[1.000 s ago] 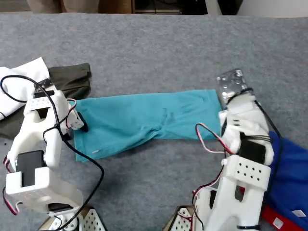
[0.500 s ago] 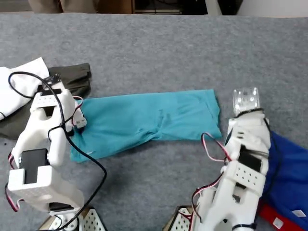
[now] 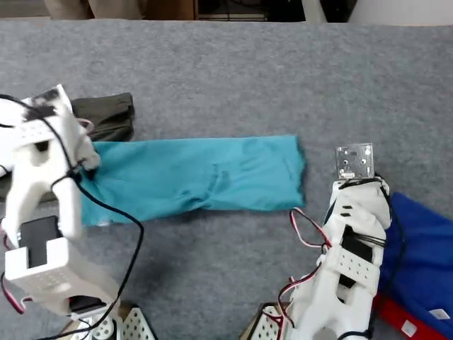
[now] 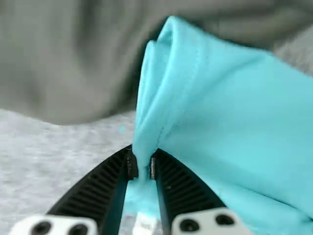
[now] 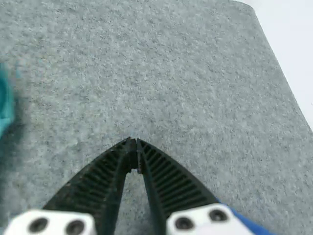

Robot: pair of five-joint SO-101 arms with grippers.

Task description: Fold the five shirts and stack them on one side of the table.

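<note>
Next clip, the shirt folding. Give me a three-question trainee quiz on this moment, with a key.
1. True or false: the left gripper is shut on the teal shirt.
2. What does the right gripper hold? A the teal shirt; B nothing; C a white shirt.
3. Fill in: the shirt by the right arm's base is ____ in colour.
Key: 1 true; 2 B; 3 blue.

Middle shirt (image 3: 205,177): one end between left gripper (image 4: 140,169) fingers, other end near right gripper (image 5: 133,146) fingertips. Shirt heap (image 3: 106,117) beyond left fingers; another shirt (image 3: 425,255) behind right fingers.
</note>
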